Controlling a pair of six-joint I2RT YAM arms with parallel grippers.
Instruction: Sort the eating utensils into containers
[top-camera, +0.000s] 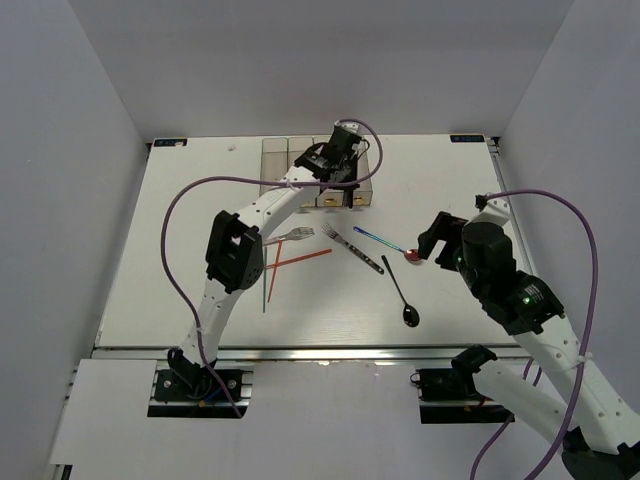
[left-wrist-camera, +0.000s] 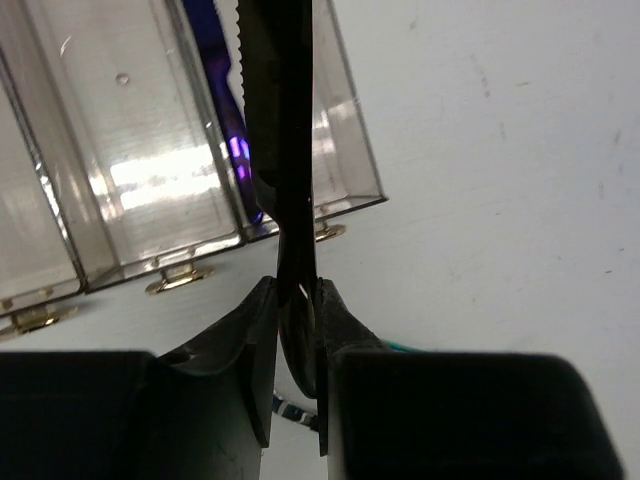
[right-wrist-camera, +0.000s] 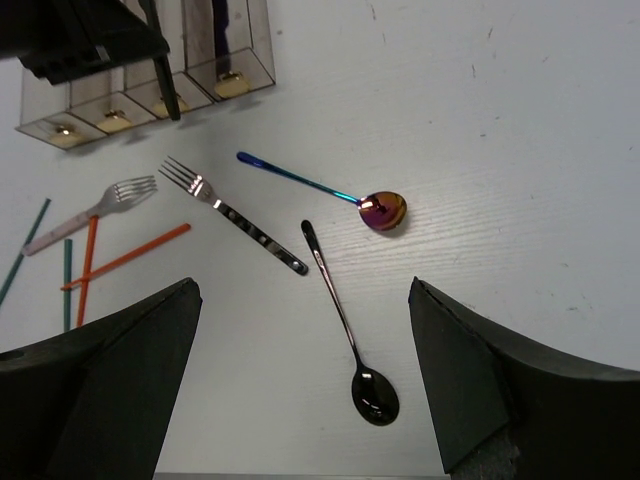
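1. Grasps a dark knife (left-wrist-camera: 280, 120) in the left end effector (left-wrist-camera: 296, 305), clenched tight on the handle, with the serrated blade running toward 12 o'clock.
2. Holds that knife at the bins (top-camera: 278, 160), which stand at 12 o'clock on the bench (top-camera: 180, 200), in line with the bin at the row's 3 o'clock end. Cannot tell whether any of the blade sits inside.
3. Shows a blue knife (left-wrist-camera: 225, 100) standing in that same end bin.
4. Leaves the right end effector (top-camera: 428, 240) released, jaws spread wide, gripping nothing, above the bench at 3 o'clock.
5. Finds an iridescent spoon (right-wrist-camera: 383, 210) lying close by it, bowl toward 3 o'clock and blue handle toward 10 o'clock.
6. Finds a dark spoon (right-wrist-camera: 375, 395) at 6 o'clock of that one, bowl nearest the arms, apart from the other pieces.
7. Places a patterned fork (right-wrist-camera: 235, 220) near the bench centre, tines toward 10 o'clock, and a silver fork (right-wrist-camera: 100, 205) at 9 o'clock of it.
8. Sets red chopsticks (right-wrist-camera: 130, 255), crossed, and teal chopsticks (right-wrist-camera: 67, 290) at 8 o'clock of the centre, flat on the bench.
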